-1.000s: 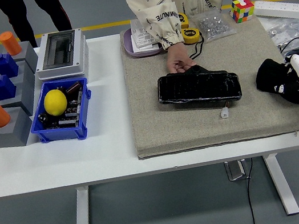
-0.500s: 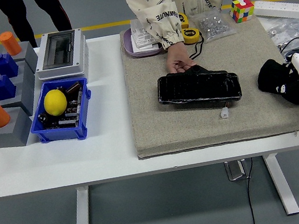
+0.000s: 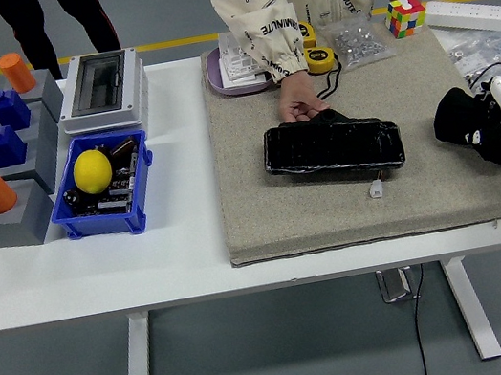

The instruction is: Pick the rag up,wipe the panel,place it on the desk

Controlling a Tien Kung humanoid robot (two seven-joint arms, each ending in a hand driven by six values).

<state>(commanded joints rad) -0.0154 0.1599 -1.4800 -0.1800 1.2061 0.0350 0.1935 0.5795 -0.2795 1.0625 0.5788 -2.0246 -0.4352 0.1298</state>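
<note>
White table [image 3: 193, 246] under its felt mat [image 3: 263, 205]: my right hand [image 3: 475, 126] has drifted right, away from the panel [image 3: 332, 146]; finger state unclear, rag visible.

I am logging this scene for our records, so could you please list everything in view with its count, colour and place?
panel: 1, glossy black, middle of mat
rag: 1, black, mat's right edge, in right hand
mat: 1, beige, on table
table: 1, white
connector: 1, white, just in front of panel
bin: 1, blue, left of mat
lemon: 1, yellow, in bin
switch box: 1, white, behind bin
stepped blocks: grey, far left, with orange and blue pegs
tape measures: 2, yellow, far mat edge
puzzle cube: 1, multicoloured, far right
power strip: 1, white, far right
person's hand: 1, on panel's far edge
right hand: 1, white, holding rag
</note>
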